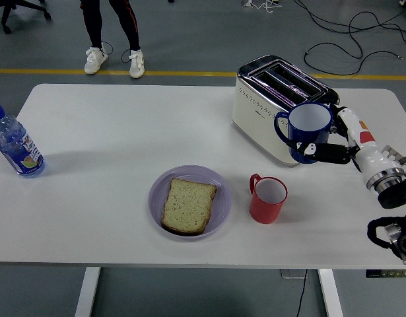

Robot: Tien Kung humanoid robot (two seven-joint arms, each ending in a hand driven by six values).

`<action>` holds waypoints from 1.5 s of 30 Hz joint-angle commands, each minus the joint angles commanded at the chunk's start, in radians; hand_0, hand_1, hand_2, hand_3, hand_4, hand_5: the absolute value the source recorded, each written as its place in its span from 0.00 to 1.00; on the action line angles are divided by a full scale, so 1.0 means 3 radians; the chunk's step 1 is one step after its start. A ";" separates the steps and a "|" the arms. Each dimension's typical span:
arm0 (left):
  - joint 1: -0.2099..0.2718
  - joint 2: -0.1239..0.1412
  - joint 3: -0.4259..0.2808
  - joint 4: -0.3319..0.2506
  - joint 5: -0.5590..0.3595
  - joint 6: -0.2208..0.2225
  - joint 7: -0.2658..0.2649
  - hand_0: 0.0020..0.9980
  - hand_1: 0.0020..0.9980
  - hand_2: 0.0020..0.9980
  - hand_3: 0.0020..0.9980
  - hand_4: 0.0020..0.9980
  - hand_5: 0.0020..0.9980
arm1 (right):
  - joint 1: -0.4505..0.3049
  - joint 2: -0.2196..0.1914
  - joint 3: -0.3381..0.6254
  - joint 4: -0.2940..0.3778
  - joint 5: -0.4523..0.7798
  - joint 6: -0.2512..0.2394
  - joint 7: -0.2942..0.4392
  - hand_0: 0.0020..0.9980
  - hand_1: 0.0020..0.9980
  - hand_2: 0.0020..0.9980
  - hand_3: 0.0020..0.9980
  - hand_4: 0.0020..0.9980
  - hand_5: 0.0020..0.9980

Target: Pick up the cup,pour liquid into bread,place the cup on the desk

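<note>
— What fills the frame?
— A white tabletop (123, 132), with a cream toaster (282, 109) at upper right and a purple plate (219, 198) at lower centre carrying the bread (187, 205).
— And the cup?
— The blue cup (307, 132) is held upright in front of the toaster, right of centre, the right hand (335, 148) with its fingers (321, 153) wrapped around it.
— Smaller things?
— A red mug (267, 199) just right of the plate, and a water bottle (15, 146) at the left edge.
</note>
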 joint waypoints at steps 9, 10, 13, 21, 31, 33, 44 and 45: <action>0.0007 -0.0017 0.0032 0.0000 -0.0065 0.0009 -0.0003 0.65 0.69 0.71 0.60 0.34 0.92 | 0.0546 -0.0075 -0.0782 0.0000 -0.0339 0.0002 -0.0114 0.30 0.26 0.45 0.53 0.62 0.00; 0.0009 -0.0017 0.0036 0.0000 -0.0071 0.0010 -0.0004 0.65 0.69 0.71 0.60 0.34 0.92 | 0.0589 -0.0067 -0.0836 0.0000 -0.0376 -0.0006 -0.0114 0.30 0.26 0.45 0.53 0.62 0.00; 0.0012 -0.0015 0.0047 0.0000 -0.0077 0.0006 -0.0005 0.65 0.69 0.71 0.60 0.34 0.92 | 0.0715 -0.0024 -0.1005 0.0000 -0.0487 -0.0025 -0.0129 0.30 0.26 0.45 0.53 0.62 0.00; 0.0015 -0.0022 0.0007 0.0000 -0.0048 -0.0003 0.0004 0.65 0.69 0.71 0.61 0.34 0.92 | 0.1052 0.0067 -0.1422 0.0000 -0.0975 -0.0087 -0.0225 0.29 0.26 0.45 0.53 0.60 0.00; 0.0038 -0.0035 0.0057 0.0000 -0.0119 -0.0003 0.0006 0.65 0.69 0.71 0.61 0.34 0.92 | 0.1672 0.0388 -0.2003 -0.0537 -0.1549 -0.0068 -0.0137 0.29 0.26 0.45 0.53 0.60 0.00; 0.0040 -0.0034 0.0064 0.0000 -0.0114 -0.0007 0.0009 0.65 0.69 0.71 0.60 0.34 0.92 | 0.1793 0.0454 -0.2079 -0.0667 -0.1674 0.0015 -0.0195 0.29 0.26 0.44 0.53 0.59 0.00; 0.0049 -0.0022 0.0032 0.0000 -0.0029 -0.0033 0.0029 0.65 0.69 0.71 0.60 0.34 0.92 | 0.2220 0.0651 -0.2509 -0.1236 -0.2073 0.0174 -0.0184 0.31 0.28 0.45 0.54 0.58 0.00; 0.0053 -0.0021 0.0036 0.0000 -0.0025 -0.0034 0.0029 0.65 0.69 0.71 0.60 0.34 0.92 | 0.2264 0.0662 -0.2561 -0.1293 -0.2097 0.0168 -0.0168 0.31 0.28 0.45 0.54 0.58 0.00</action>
